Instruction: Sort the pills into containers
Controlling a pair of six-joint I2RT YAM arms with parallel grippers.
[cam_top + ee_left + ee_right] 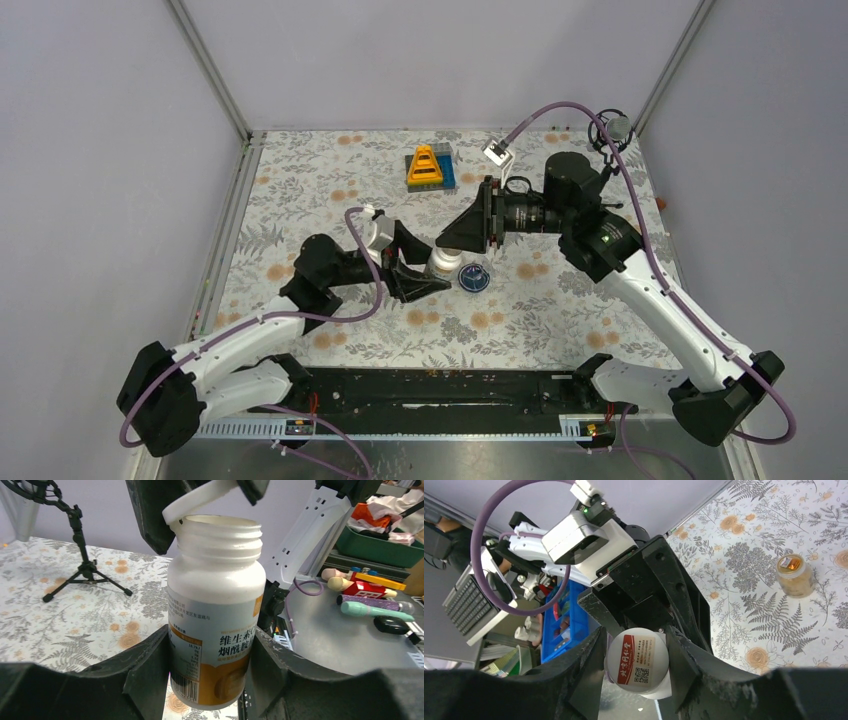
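Clamping bottle (215, 595), left claw (207, 667); right claw (636, 647) pinching cap (637, 667).

table (300, 180): was covered with a pale cloth printed with grey ferns and orange flowers | walls (100, 150): were plain lavender-grey on three sides | metal posts (207, 65): silver, rose at the back corners | surroundings: small black tripod (84, 570) stood on the cloth; green bin (380, 550), blue bin (579, 625) and keyboard (471, 605) lay beyond | light: was soft and even
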